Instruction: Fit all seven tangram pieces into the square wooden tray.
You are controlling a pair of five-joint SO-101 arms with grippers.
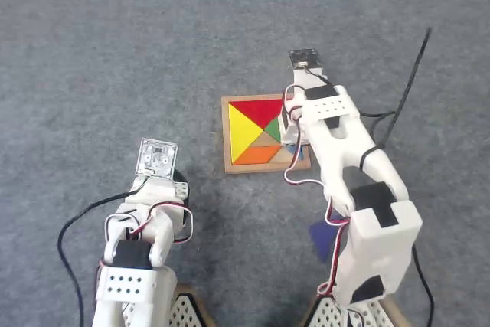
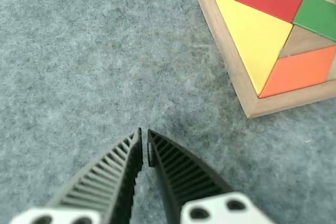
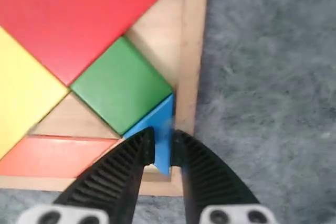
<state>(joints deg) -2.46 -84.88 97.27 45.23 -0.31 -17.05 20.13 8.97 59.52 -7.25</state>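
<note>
The right gripper (image 3: 163, 139) pinches a blue triangle (image 3: 164, 116) between its 2 fingertips, at the corner of the square wooden tray (image 3: 191, 51). The blue piece touches the tray's rim on 1 side and a green square (image 3: 122, 90) on the other; whether it lies flat cannot be told. Beyond the green square sit a large red triangle (image 3: 73, 19), a large yellow triangle (image 3: 23, 103) and an orange parallelogram (image 3: 52, 156), all flat in the tray. Bare wood shows in 2 triangular gaps: 1 between red, green and the rim, 1 between yellow, green and orange. The tray rests on a grey felt mat (image 3: 273, 77).

In the high view, a dark blue flat piece (image 1: 321, 237) lies on the mat beside the right arm, partly hidden by it.

The left gripper (image 2: 144, 136) hangs over bare mat, well apart from the tray, its fingertips pressed almost together with nothing between them.
</note>
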